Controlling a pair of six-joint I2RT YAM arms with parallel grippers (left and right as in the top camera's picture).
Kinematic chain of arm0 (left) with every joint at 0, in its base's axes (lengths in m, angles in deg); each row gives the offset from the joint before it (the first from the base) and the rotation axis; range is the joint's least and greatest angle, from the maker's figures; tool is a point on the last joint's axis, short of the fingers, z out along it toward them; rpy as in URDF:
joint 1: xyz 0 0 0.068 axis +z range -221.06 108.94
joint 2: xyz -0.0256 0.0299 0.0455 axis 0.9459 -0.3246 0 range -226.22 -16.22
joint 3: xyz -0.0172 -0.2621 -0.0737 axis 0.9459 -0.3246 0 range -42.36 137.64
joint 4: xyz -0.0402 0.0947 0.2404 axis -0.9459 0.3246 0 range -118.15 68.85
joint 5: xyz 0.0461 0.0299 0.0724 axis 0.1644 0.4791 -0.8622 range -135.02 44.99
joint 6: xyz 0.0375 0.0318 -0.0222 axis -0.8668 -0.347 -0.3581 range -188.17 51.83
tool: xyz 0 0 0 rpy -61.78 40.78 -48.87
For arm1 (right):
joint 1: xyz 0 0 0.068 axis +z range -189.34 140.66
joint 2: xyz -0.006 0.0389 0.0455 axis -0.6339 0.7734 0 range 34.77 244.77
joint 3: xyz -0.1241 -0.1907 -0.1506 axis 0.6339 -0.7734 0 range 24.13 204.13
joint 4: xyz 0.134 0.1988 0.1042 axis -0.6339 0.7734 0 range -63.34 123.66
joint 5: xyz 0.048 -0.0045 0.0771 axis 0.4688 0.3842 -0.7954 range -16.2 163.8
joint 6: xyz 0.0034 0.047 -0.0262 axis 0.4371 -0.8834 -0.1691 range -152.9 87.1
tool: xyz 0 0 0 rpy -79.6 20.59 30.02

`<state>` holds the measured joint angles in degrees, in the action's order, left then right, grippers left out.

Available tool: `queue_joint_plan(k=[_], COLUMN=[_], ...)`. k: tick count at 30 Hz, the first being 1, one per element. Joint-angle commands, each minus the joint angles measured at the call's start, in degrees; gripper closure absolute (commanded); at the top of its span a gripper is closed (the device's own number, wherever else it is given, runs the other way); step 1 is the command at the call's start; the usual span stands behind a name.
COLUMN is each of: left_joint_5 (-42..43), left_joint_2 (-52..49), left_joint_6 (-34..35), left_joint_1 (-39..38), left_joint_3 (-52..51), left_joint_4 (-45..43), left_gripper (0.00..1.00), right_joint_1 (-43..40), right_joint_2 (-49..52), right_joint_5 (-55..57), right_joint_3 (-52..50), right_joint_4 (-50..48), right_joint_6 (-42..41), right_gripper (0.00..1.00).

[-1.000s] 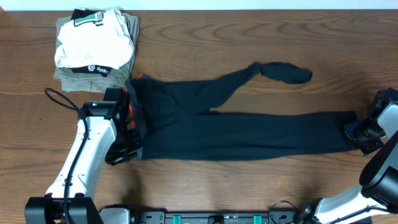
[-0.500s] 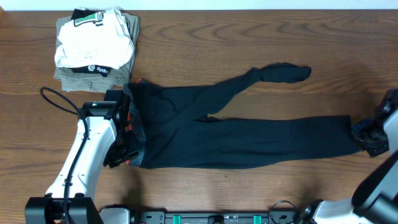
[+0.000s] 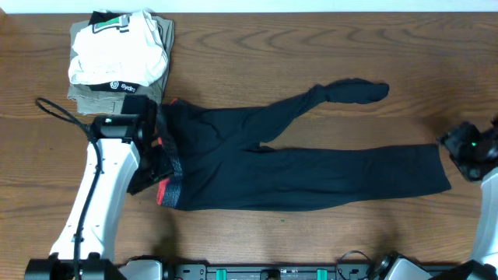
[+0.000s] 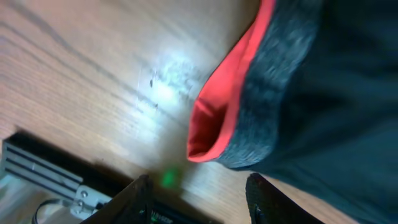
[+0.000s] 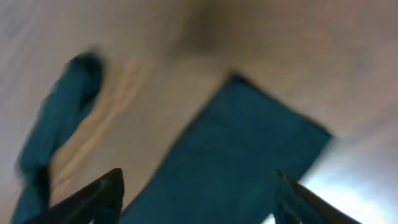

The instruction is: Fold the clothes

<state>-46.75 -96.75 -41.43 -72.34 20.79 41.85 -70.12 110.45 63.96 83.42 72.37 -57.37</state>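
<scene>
Pants lie flat on the wooden table, with the grey, red-lined waistband at the left. One leg runs right; the other angles far-right to a bunched end. The left gripper hangs beside the waistband, fingers spread around nothing. The right gripper hovers just right of the long leg's cuff, jaws wide and empty. Folded garments sit stacked at the far left.

pants blurred, right arm cut off
</scene>
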Motion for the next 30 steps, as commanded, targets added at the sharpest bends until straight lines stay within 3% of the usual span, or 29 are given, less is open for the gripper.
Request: queue_joint_plan(k=[1,7,10,20,30], left_joint_5=[-0.66,-0.33,1.9,2.58,2.58], left_joint_2=[1.27,1.25,1.27,1.64,3.04], left_joint_6=[-2.32,-3.69,-5.57,-5.73,-5.7], left_joint_1=[-0.22,-2.99,-5.42,-12.57,-13.22], left_joint_3=[2.45,2.67,2.67,2.67,2.67], left_joint_4=[-0.79,-5.18,-8.94,-13.05,-13.2], left_gripper=[0.49,0.48,0.47,0.44,0.43], right_joint_1=[5.35,16.26,20.04,22.93,22.86], right_joint_2=[-0.35,0.7,3.96,20.37,18.86], right_joint_5=[-7.5,-1.86,1.75,1.99,7.08], right_joint_3=[1.49,5.79,8.79,22.62,23.56], right_joint_4=[-1.16,-3.32,-3.74,4.52,9.09], right_joint_6=[4.61,5.92,6.25,9.09,6.08], right_gripper=[0.23,0.05,0.02,0.03,0.04])
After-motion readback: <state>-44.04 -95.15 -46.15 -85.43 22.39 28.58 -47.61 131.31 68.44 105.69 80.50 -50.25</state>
